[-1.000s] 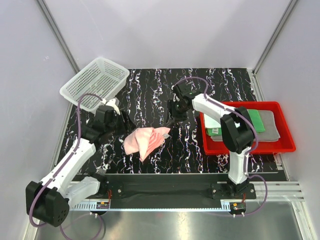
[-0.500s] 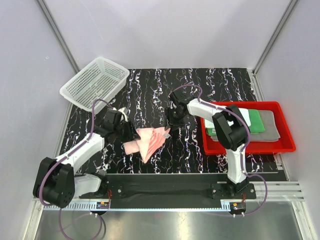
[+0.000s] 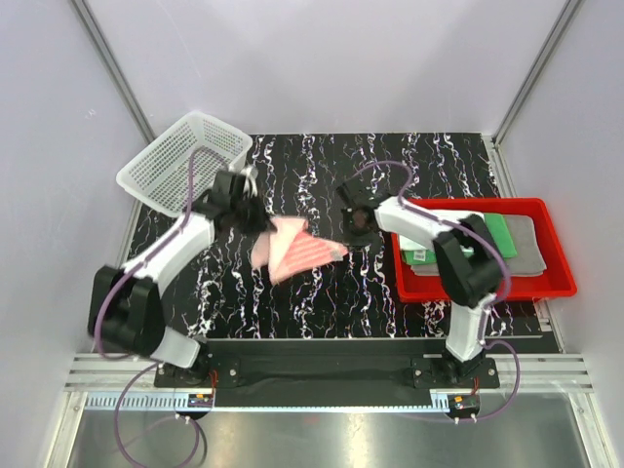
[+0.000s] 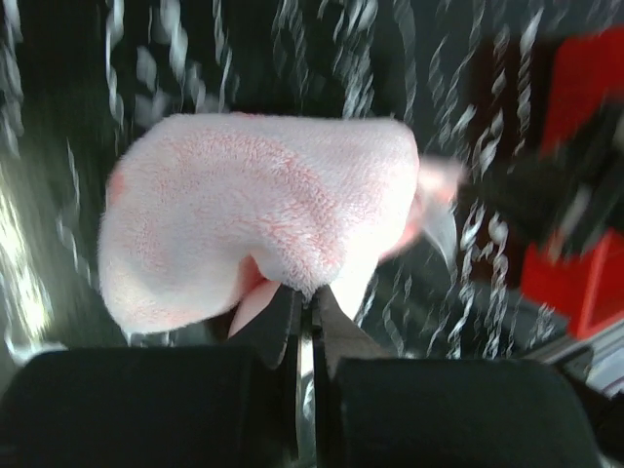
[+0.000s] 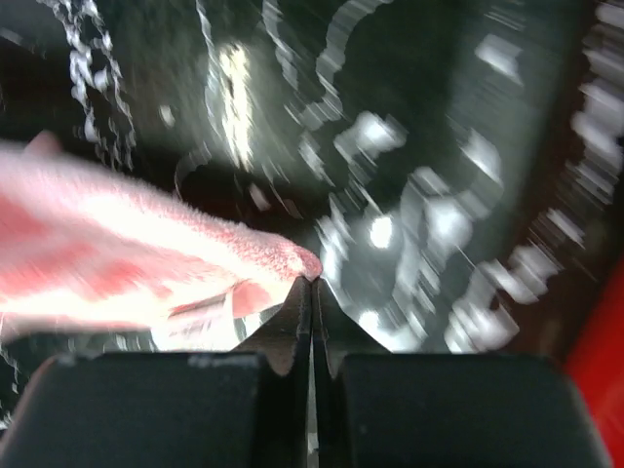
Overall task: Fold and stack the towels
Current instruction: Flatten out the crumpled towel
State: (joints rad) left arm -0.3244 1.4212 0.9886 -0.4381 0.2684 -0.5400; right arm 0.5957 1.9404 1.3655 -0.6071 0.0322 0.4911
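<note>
Pink towel (image 3: 292,252) higher, corners inside jaws

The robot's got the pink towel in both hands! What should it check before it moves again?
1. Left jaws shut on a pink towel corner: ok.
2. Right jaws shut on its other corner: ok.
3. Towel spread flat: not ok, it is bunched.
4. Towel lifted off the table: cannot tell.
5. Red tray and folded towels out of the way: ok.
</note>
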